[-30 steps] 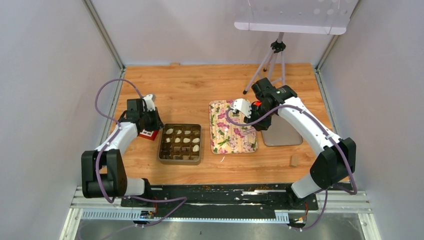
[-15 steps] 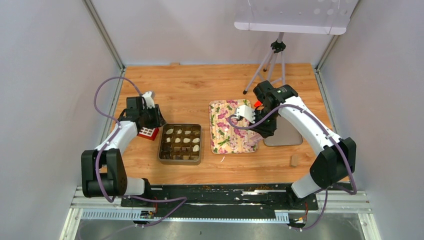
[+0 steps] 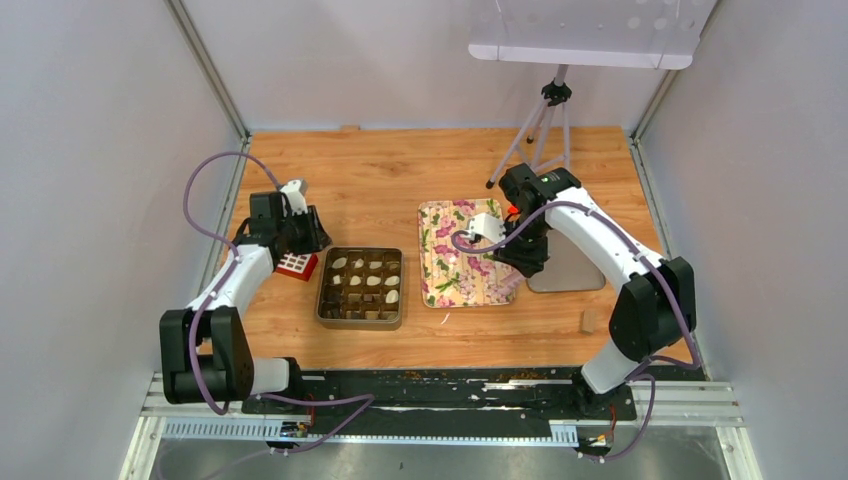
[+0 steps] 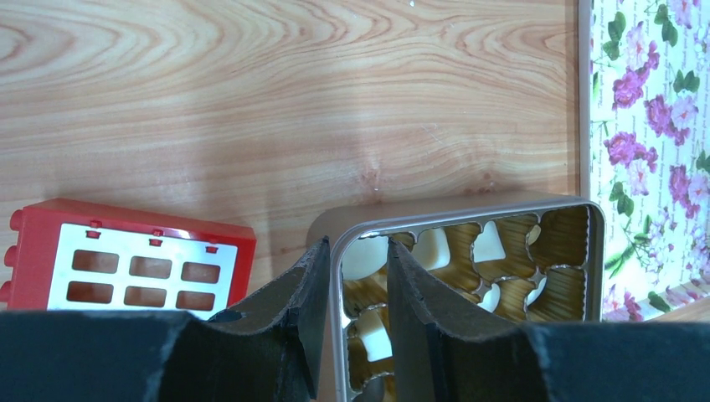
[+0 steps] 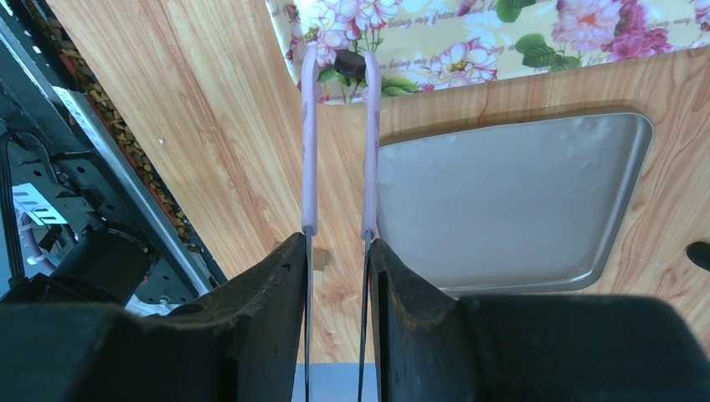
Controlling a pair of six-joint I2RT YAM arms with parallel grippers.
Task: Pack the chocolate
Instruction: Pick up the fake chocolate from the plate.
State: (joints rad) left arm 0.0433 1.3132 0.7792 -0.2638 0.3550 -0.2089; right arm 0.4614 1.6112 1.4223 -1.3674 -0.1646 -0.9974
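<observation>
1. On the wooden table, a metal tin divided into small compartments sits between the two arms. A flowered tray lies just to its right, and a plain grey tray lies beyond that.
2. Several compartments hold cream-white chocolate pieces. The others look unfilled or too dark to read, so I judge the packing to be partly done.
3. The right gripper is clamped on a pair of pink tongs. This is probably because the pieces are too small for its broad fingers to pinch cleanly.
4. One dark piece sits between the tongs' tips, just inside the flowered tray's edge, near the corner by the grey tray. Whether it rests on the tray or is lifted clear cannot be told.
5. That piece lies straight ahead of the right gripper, at the far end of the tongs. It is well apart from the tin, which stands on the other side of the flowered tray.
6. The left gripper has its jaws partly apart with nothing between them. It hangs over a red block, near the tin's far left corner but not touching it.
7. In the left wrist view the tin's corner shows through the gap between the jaws. My guess is that this arm is placed to steady the tin or to keep out of the way.
</observation>
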